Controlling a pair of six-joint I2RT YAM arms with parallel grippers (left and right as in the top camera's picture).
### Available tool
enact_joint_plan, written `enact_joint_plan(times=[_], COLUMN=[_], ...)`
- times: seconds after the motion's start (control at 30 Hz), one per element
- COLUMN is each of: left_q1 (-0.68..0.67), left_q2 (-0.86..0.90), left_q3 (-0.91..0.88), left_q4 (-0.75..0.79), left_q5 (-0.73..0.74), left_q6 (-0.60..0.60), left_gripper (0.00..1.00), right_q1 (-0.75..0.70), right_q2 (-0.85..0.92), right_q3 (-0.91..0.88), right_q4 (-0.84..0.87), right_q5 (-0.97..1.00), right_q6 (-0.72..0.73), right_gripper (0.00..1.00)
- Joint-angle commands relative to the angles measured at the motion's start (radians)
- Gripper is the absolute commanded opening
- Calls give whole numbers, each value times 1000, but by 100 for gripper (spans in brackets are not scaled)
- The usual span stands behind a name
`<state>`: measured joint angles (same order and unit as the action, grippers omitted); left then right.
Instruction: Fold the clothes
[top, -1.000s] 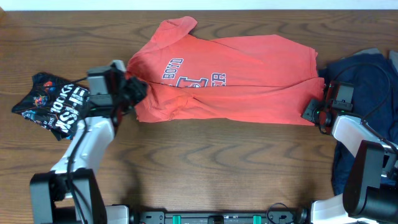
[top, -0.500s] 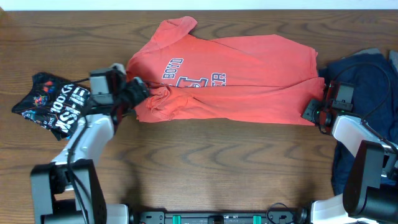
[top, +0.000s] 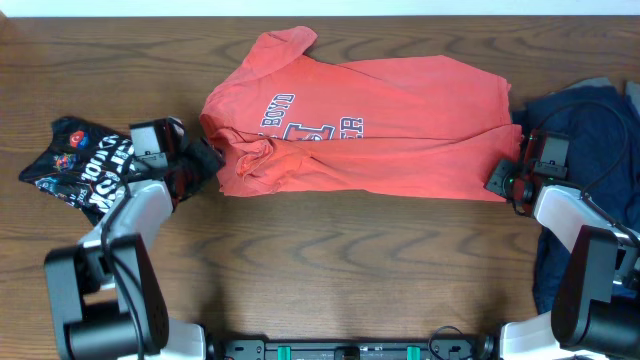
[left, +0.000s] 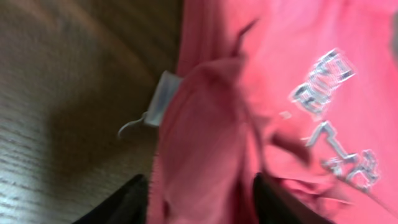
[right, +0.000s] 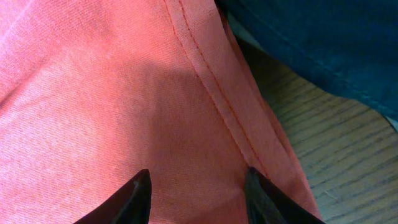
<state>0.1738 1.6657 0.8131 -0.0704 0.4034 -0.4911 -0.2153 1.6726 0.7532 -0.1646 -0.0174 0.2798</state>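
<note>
The coral-red T-shirt (top: 400, 120) lies across the middle of the table, folded lengthwise, with its lettering (top: 300, 125) showing at the left. A bunched fold of sleeve (left: 205, 143) sits at its left end beside a white tag (left: 165, 99). My left gripper (top: 205, 160) is at that end and open, its dark fingertips (left: 134, 205) standing either side of the fold. My right gripper (top: 500, 180) is at the shirt's lower right corner, also open, fingertips (right: 140, 196) spread over the coral fabric (right: 93, 81) near the stitched hem.
A black printed garment (top: 80, 170) lies crumpled at the left, just behind my left arm. A navy garment (top: 580, 120) is heaped at the right edge, touching the shirt's corner (right: 323, 43). Bare wooden table (top: 350, 270) runs along the front.
My left gripper, shut on the shirt's left edge a second ago, pushed it rightward into a bunch, opened, and drew back to the left. The right arm has not moved.
</note>
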Motion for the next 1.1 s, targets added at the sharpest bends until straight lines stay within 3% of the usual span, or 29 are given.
enact_joint_plan(times=[0.0, 0.13, 0.37, 0.47, 0.57, 0.7, 0.8, 0.9, 1.0, 1.07], left_q1=[-3, -3, -3, -3, -3, -26, -76, -151, -222, -252], left_q2=[57, 77, 77, 77, 77, 77, 76, 77, 77, 77], left_q3=[0, 0, 0, 0, 0, 1, 1, 0, 0, 0], left_q4=[12, 38, 130, 132, 123, 167, 183, 166, 98, 45], left_q5=[1, 32, 113, 113, 119, 316, 372, 352, 218, 146], left_q6=[-4, -3, -3, -3, -3, -13, -59, -45, -41, -41], left_gripper=[51, 50, 37, 26, 6, 6, 6, 6, 9, 26], right_q1=[13, 13, 13, 13, 13, 13, 13, 13, 13, 13], right_q2=[14, 14, 14, 14, 14, 14, 14, 14, 14, 14], right_q3=[-14, -15, -15, -15, -15, -15, -15, -15, -15, -15], right_q4=[-27, -27, -28, -27, -27, -27, -27, -27, -28, -30], right_q5=[36, 36, 36, 36, 36, 36, 36, 36, 36, 36], right_q6=[-4, -4, -4, -4, -4, -4, -4, -3, -3, -4], right_gripper=[47, 47, 47, 47, 47, 47, 47, 47, 47, 47])
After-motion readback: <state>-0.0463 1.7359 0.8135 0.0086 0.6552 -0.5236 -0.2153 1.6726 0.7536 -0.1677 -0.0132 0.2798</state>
